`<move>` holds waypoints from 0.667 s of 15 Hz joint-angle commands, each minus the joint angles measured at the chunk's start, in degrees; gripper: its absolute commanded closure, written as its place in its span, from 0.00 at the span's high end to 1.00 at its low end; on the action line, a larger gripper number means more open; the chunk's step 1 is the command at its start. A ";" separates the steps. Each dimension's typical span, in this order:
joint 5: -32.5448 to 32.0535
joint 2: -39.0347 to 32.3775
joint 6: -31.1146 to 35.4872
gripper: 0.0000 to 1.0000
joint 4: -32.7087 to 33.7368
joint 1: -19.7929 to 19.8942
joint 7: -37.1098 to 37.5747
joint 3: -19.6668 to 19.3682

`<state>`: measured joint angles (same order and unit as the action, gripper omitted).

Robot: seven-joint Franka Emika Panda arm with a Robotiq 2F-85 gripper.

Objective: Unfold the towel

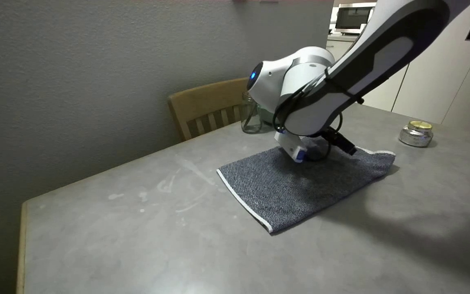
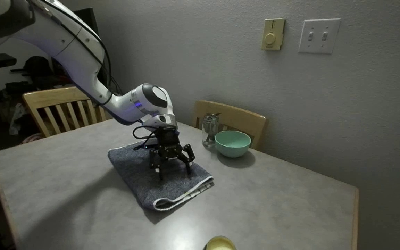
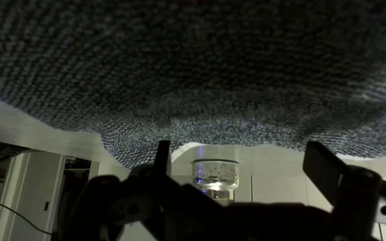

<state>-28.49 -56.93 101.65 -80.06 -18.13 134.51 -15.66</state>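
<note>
Across the matte grey table point(image 1: 116, 245), dulled by pale smears point(image 1: 116, 196), lay the towel point(image 2: 144, 177), a dark grey-blue rectangle of nubbly cloth trimmed in narrow white edging. At one end, in an exterior view, its layers stood apart: a corner bowed into a soft, rounded loop, and a strip of paler, marked fabric showed beneath the upper ply. Over the cloth pointed the gripper point(image 2: 174, 172), black and angular, built of jointed links, its fingers point(image 2: 188, 169) spread well apart; whether their tips touched the weave I could not tell. The wrist view showed the same flat, squared fingers standing wide of each other, with the towel's coarse texture running in shadowed, rippled rows. Above, the arm point(image 2: 76, 66) curved in smooth white casing. Near the wall point(image 2: 221, 69), whose paint was finely pebbled, a clear glass jar point(image 2: 209, 133) stood just beside a rounded mint-green bowl point(image 2: 233, 149). Well away across the table sat a squat silvery jar point(image 1: 415, 136) with a yellowish top, and past the table's edge rose a wooden chair point(image 1: 206, 100) with upright slats.
</note>
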 commanded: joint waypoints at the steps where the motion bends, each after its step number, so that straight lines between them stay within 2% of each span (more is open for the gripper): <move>1: -1.31 -2.61 -5.58 1.00 3.91 0.25 4.78 -0.19; 5: -0.84 -1.15 -6.31 1.00 3.71 1.27 1.06 2.57; 10: -1.91 8.79 -0.51 1.00 -2.90 1.82 -11.11 5.34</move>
<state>-29.15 -55.96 98.26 -77.17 -17.88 130.13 -12.80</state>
